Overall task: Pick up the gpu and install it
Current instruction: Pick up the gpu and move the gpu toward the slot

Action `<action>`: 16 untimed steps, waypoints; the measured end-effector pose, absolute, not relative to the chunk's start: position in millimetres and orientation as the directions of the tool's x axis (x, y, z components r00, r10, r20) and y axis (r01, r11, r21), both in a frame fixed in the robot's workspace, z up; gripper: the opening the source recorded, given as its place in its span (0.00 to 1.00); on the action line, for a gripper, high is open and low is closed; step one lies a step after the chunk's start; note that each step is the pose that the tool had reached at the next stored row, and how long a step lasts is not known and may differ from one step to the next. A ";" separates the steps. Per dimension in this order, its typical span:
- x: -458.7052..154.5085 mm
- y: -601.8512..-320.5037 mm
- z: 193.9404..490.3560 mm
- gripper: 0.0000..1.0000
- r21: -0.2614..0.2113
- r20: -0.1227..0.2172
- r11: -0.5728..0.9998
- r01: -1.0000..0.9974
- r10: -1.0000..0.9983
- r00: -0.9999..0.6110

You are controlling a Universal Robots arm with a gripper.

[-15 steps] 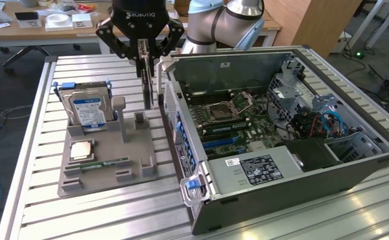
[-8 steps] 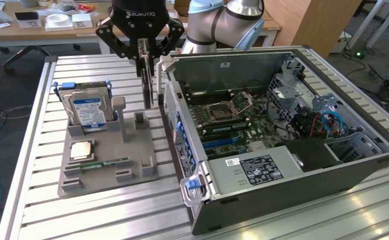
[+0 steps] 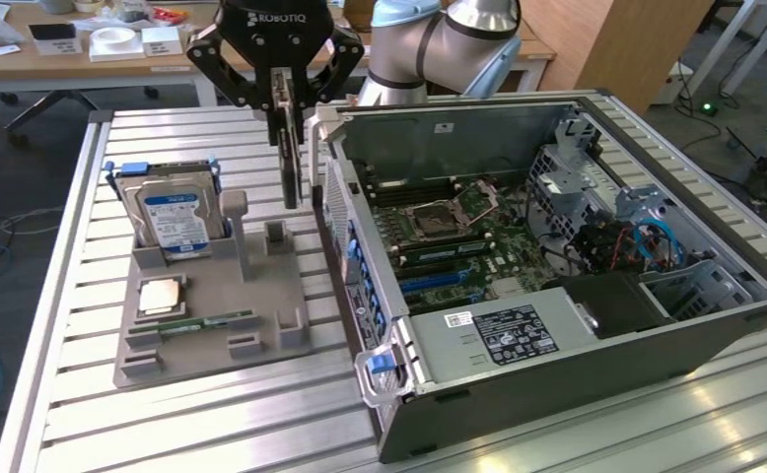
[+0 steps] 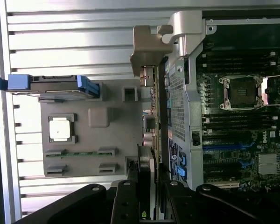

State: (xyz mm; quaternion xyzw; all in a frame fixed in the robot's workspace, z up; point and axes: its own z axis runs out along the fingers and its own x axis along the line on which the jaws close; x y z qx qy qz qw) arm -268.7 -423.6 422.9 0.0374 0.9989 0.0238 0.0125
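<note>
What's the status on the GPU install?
Black gripper shut on thin dark gpu card with silver bracket. Card upright, outside open grey computer case. Case wall stands between card and green motherboard.

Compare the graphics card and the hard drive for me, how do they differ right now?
The graphics card hangs gripped in the pincer, raised beside the computer case; the hard drive sits slotted in the grey holder. The graphics card is dark and thin; the hard drive is thicker, silver, with a blue-white label and blue side rails. Both stand upright on edge.
</note>
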 end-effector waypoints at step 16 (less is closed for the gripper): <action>-252.4 -423.6 423.1 0.27 0.048 -0.023 0.996 0.074 0.075 -0.997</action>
